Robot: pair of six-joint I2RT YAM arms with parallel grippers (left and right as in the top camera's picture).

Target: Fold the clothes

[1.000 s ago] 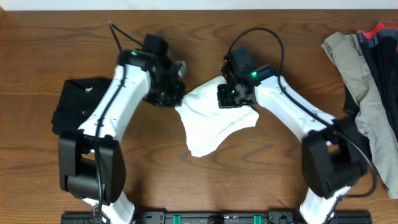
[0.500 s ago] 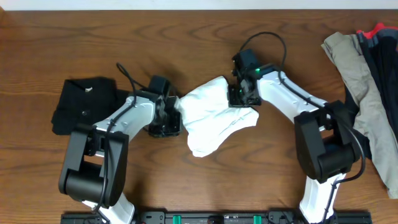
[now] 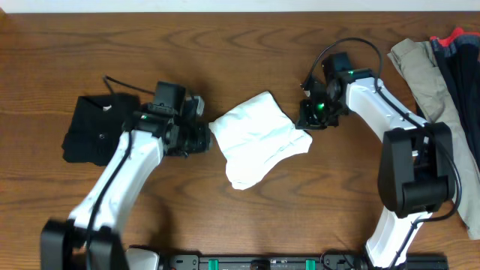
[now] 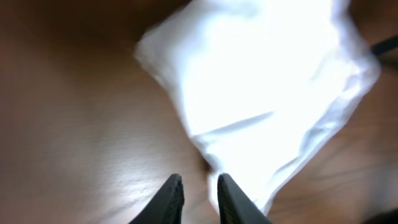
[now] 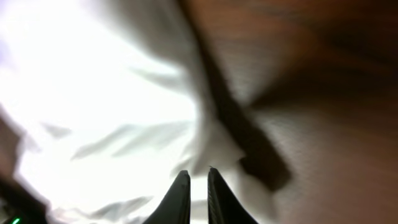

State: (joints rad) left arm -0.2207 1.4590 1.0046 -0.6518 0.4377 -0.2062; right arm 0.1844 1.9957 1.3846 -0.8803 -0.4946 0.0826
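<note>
Wooden table (image 3: 225,45) holds white T-shirt (image 3: 259,139), long axis far-to-near, tapering nearward.

My claw (image 4: 198,199) pokes up from the bottom edge, both dark fingertips (image 4: 172,198) drawn close together. There's a slim gap between them and nothing pinched in it, just brown wood showing through. Everything's blurry here. Ahead of me lies the white garment (image 4: 261,93), a bunched, glaring heap filling the upper middle and right, with a crease running across its lower half. Its lowest point drops down just beside the fingertip on the right of my view, a dark shadow under its edge. The wooden table (image 4: 68,124) spreads off to the left, its grain faint. At the far right edge my other claw's dark fingertip (image 4: 387,45) cuts in beside the cloth
</note>
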